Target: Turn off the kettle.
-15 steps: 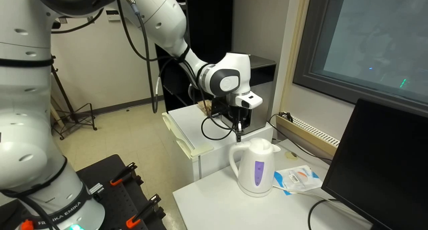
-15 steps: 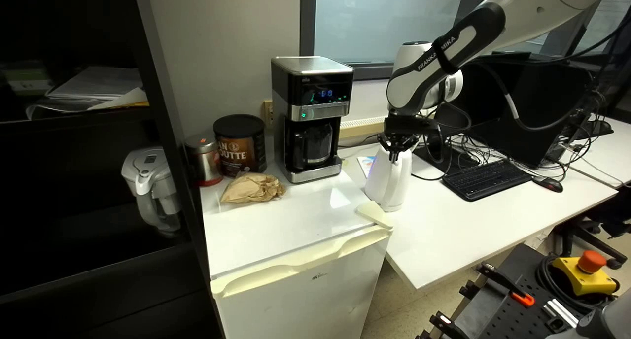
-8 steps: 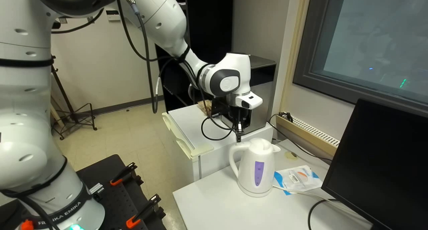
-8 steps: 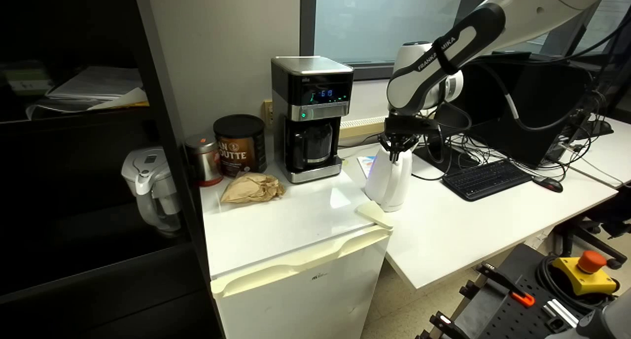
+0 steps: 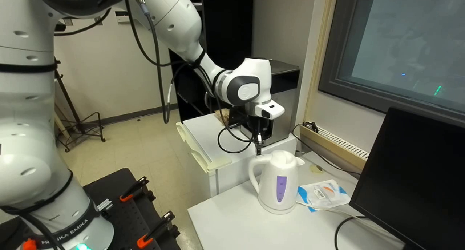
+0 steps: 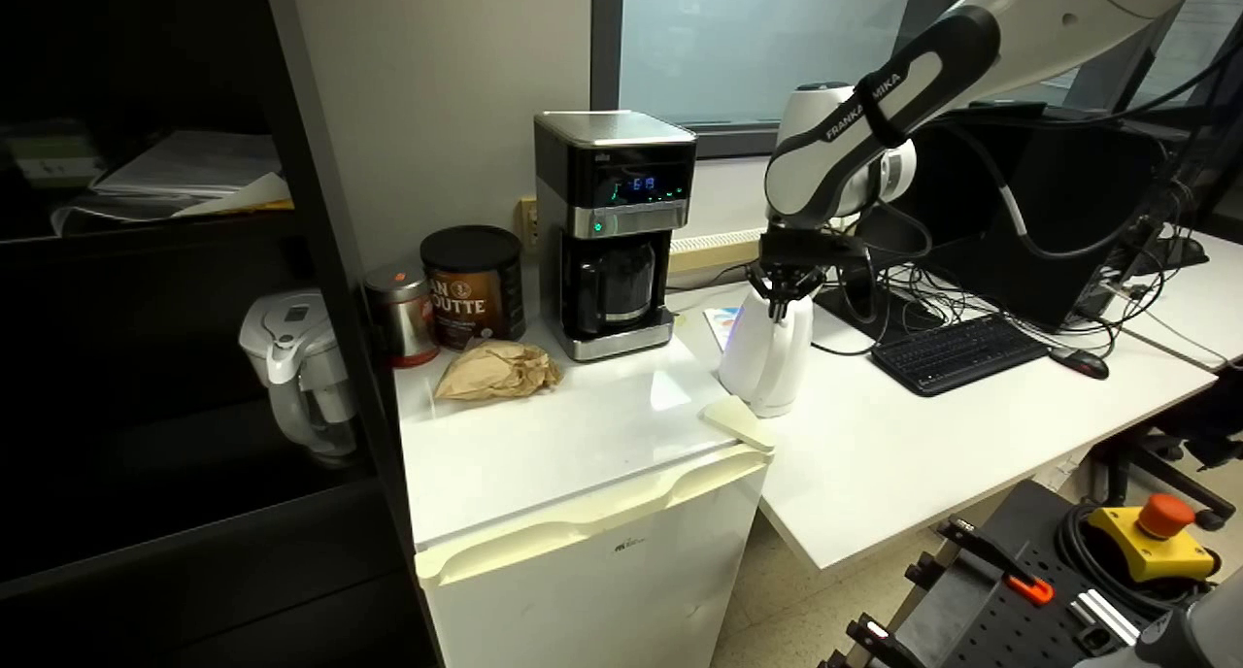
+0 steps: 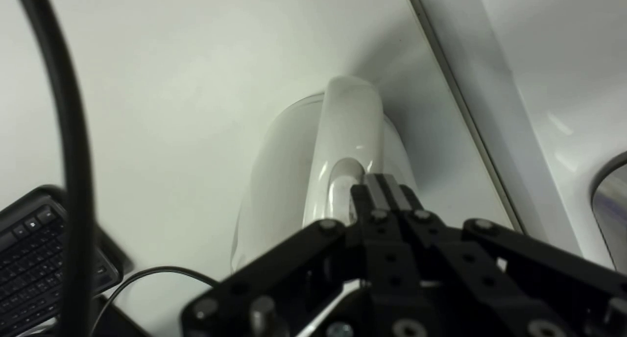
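My gripper (image 7: 386, 180) is black. Kettle (image 5: 270, 184) white, purple side strip (image 5: 281, 188). Coffee maker (image 6: 615, 231) black and silver. Paper bag (image 6: 498, 370) tan.

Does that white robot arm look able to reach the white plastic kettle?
Probably yes: its shut black gripper hangs right by the white loop handle of the kettle, nothing visible in between; whether they touch is unclear.

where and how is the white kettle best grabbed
Probably by the upright part of its loop handle, jaws on either side, coming from the handle side, opposite the spout. The kettle stands upright, and the narrow loop juts out with a visible gap inside it. The gripper looks shut over the handle's top, so it would need to open first.
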`<action>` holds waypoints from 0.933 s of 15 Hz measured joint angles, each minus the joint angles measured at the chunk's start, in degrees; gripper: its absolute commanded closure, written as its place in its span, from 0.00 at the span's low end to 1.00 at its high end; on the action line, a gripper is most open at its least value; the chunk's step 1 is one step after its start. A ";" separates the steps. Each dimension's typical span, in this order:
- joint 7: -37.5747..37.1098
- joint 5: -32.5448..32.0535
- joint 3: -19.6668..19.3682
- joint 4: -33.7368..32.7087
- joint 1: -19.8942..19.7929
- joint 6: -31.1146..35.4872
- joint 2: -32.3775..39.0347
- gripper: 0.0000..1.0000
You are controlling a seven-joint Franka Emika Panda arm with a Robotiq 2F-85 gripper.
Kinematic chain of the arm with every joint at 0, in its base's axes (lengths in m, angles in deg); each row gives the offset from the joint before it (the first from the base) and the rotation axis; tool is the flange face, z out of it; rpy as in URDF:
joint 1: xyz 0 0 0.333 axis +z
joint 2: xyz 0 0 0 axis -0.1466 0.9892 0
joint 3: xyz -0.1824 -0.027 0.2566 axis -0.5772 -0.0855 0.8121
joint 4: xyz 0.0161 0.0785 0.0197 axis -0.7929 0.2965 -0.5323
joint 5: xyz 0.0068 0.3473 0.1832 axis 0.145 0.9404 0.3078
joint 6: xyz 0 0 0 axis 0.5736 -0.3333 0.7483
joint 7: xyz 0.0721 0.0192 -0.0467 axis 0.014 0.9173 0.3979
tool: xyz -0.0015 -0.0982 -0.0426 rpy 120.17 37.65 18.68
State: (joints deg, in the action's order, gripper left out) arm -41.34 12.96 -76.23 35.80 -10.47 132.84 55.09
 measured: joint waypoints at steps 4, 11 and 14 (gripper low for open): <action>0.00 0.00 0.00 2.55 0.00 2.50 -1.27 1.00; 0.00 0.00 -0.04 7.56 0.01 6.06 -3.69 1.00; 0.01 0.00 -0.30 9.06 0.01 6.53 -4.47 1.00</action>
State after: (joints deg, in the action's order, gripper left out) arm -41.33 12.96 -76.53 44.86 -10.46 139.37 50.62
